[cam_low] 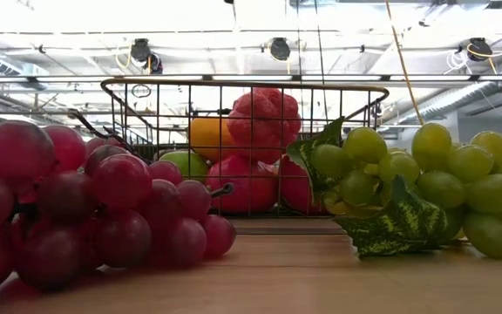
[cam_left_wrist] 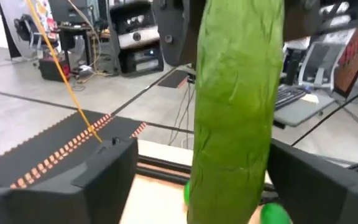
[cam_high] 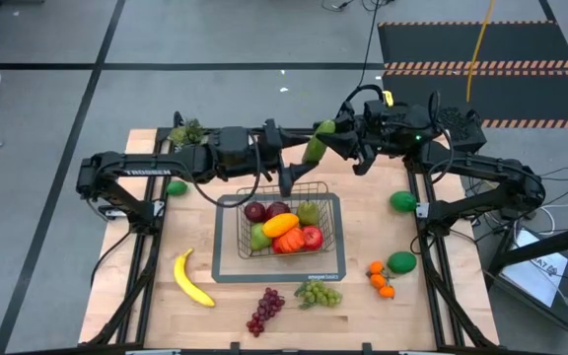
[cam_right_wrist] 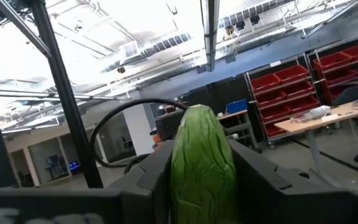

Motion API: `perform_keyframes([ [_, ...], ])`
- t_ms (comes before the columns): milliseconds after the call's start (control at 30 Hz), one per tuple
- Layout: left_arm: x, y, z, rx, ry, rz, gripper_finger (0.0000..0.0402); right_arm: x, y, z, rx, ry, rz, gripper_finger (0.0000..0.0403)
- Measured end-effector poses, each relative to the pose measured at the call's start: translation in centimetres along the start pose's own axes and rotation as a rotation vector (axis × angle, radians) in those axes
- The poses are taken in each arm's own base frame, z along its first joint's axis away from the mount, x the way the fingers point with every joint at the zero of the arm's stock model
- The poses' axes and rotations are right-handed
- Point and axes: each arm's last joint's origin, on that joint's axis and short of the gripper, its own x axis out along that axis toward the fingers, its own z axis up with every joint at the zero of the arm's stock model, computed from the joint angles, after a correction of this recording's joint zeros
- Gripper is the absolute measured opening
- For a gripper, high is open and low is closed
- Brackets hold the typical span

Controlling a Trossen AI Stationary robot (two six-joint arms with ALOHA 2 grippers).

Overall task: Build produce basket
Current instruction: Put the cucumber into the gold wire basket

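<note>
Grey workshop floor with taped lines and a striped mat surrounds the wooden bench point(cam_high: 156, 306), and in the middle of it sits the wire basket point(cam_high: 329, 210) on its dark base. The job looks roughly half done. Already in the basket are a dark red apple point(cam_high: 255, 210), a green pear point(cam_high: 308, 212), an orange piece and some red fruit. Still out on the bench: a banana point(cam_high: 191, 280) to the basket's left, red grapes point(cam_high: 265, 311) and green grapes point(cam_high: 318, 294) in front of it, small oranges point(cam_high: 380, 279) and two green balls point(cam_high: 401, 201) to its right, another green ball point(cam_high: 177, 187) to its left, and a leafy bunch point(cam_high: 187, 131) behind it on the left.

The cucumber point(cam_high: 317, 144), long, green and bumpy-skinned, is in the air behind the basket, between the two arms. The right gripper point(cam_right_wrist: 202, 180) is clenched on one end of it. The left gripper point(cam_left_wrist: 197, 180) stands spread apart around the cucumber, its fingers clear of the skin, so it looks released.
</note>
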Motion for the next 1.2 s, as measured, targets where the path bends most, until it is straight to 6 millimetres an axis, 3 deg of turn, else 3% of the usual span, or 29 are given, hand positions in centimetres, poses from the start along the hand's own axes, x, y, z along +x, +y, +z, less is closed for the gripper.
perform_keyframes([
  [167, -1.5, 0.1, 1.0, -0.085, 0.010, 0.011, 0.0386, -0.1, 0.1, 0.1, 0.040, -0.001, 0.002, 0.0130],
  [500, -7.1, 0.8, 2.1, -0.164, 0.219, 0.071, 0.0392, -0.7, 0.4, -0.2, 0.225, 0.080, -0.042, 0.0130],
  [667, -9.6, 1.7, 1.9, -0.169, 0.343, 0.131, 0.0392, -0.4, 1.2, -2.0, 0.361, 0.156, -0.145, 0.0130],
  [933, -12.6, 2.5, 1.9, -0.174, 0.449, 0.177, 0.0392, 0.2, 2.2, -5.6, 0.411, 0.252, -0.384, 0.0130],
  [1200, -13.5, 2.6, 1.4, -0.109, 0.537, 0.160, 0.0392, 1.0, 0.8, -10.4, 0.375, 0.489, -0.535, 0.0130],
])
